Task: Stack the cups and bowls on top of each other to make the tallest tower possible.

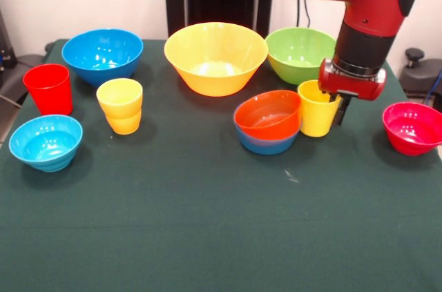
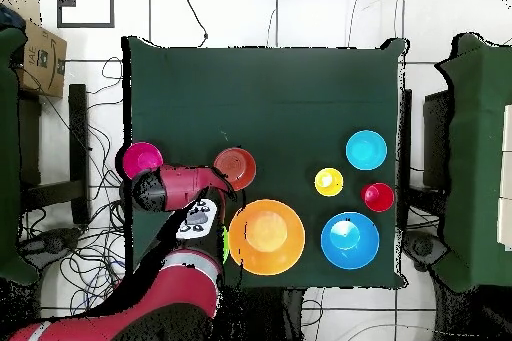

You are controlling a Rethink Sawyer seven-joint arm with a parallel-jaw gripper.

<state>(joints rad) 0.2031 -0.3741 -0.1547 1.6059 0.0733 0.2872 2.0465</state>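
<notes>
- So far, little is stacked: an orange-red bowl (image 1: 268, 115) sits nested in a small blue bowl (image 1: 266, 144), and a single yellow-orange cup stands at about nine o'clock from the large yellow-orange bowl (image 1: 215, 57).
- No real tower yet; the medium blue bowl (image 1: 102, 54), lime green bowl (image 1: 299, 53), light-blue bowl (image 1: 45, 141), crimson bowl (image 1: 413, 128) and red cup (image 1: 49, 88) stand apart.
- The arm comes down at three o'clock of the nested bowls; the gripper (image 1: 334, 102) straddles the rim of a single yellow cup (image 1: 318, 108), one finger outside, one seemingly inside.
- Whether those fingers are clenched on the rim, I cannot tell.
</notes>
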